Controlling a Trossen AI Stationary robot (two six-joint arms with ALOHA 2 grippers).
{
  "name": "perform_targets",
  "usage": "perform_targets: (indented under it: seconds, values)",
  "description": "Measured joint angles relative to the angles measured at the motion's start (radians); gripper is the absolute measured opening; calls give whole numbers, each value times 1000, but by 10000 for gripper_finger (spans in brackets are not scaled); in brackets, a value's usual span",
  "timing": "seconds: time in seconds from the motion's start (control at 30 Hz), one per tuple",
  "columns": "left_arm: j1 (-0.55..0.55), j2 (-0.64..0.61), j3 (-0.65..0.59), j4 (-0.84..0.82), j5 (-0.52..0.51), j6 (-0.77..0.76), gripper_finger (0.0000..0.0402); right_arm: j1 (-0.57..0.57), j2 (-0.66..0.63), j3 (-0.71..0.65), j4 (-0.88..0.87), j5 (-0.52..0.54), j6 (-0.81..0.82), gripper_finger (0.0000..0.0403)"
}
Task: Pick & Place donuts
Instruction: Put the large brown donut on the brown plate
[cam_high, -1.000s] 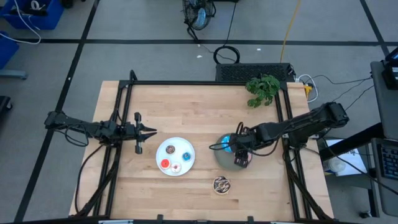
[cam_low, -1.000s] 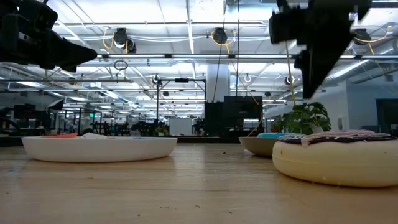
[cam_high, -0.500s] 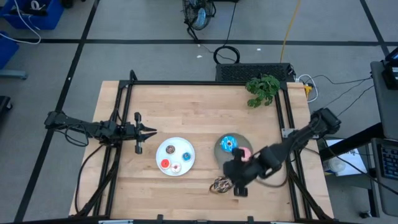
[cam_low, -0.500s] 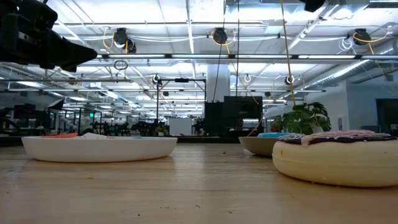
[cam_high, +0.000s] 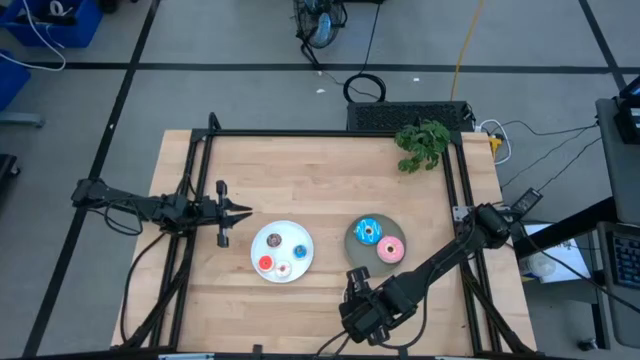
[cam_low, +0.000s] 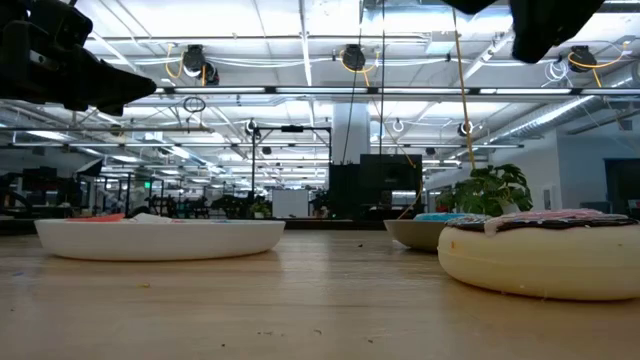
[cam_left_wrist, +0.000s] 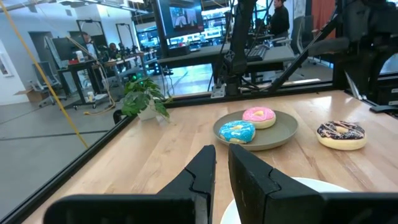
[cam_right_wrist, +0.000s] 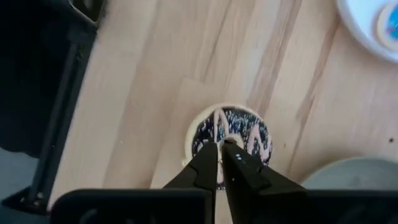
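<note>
The brown sprinkled donut (cam_right_wrist: 230, 134) lies flat on the wood near the table's front edge, also seen as the donut (cam_low: 545, 255) in the low view; my right arm hides it in the high view. My right gripper (cam_right_wrist: 221, 149) hangs shut well above it, pointing down, touching nothing. The blue donut (cam_high: 367, 232) and the pink donut (cam_high: 390, 250) rest on the grey plate (cam_high: 352, 245). Several mini donuts lie on the white plate (cam_high: 282, 232). My left gripper (cam_high: 240, 210) waits slightly open at the table's left, level above the wood.
A potted plant (cam_high: 422, 143) stands at the far right of the table. A black frame (cam_high: 330, 133) runs along the table's edges. The table's front edge (cam_right_wrist: 68, 93) is close to the brown donut. Bare wood lies between the two plates and toward the far side.
My right gripper has gone from above the grey plate toward the table's near edge and now hangs over the brown donut. The pink donut, covered by the gripper a second ago, shows lying on the grey plate beside the blue one.
</note>
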Motion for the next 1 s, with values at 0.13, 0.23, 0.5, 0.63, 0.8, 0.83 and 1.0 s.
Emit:
perform_targets:
  seconds: [0.13, 0.23, 0.5, 0.63, 0.8, 0.83, 1.0]
  values:
    - [0, 0, 0, 0, 0, -1, 51, -1, 18, -1, 7, 29, 35, 22]
    - [0, 0, 0, 0, 0, -2, 51, -1, 18, -1, 5, 32, 46, 45]
    - [0, 0, 0, 0, 0, -4, 51, -1, 16, -33, 52, 32, 25, 150]
    - [0, 0, 0, -1, 0, -4, 51, 5, 17, -90, 85, 27, 27, 183]
    - [0, 0, 0, -2, 0, -4, 51, 7, 18, -178, 149, 7, 46, 196]
    - [0, 0, 0, -2, 0, -3, 51, 7, 18, -191, 163, -4, 47, 196]
    - [0, 0, 0, -2, 0, -3, 51, 10, 17, -275, 276, -64, 3, 191]
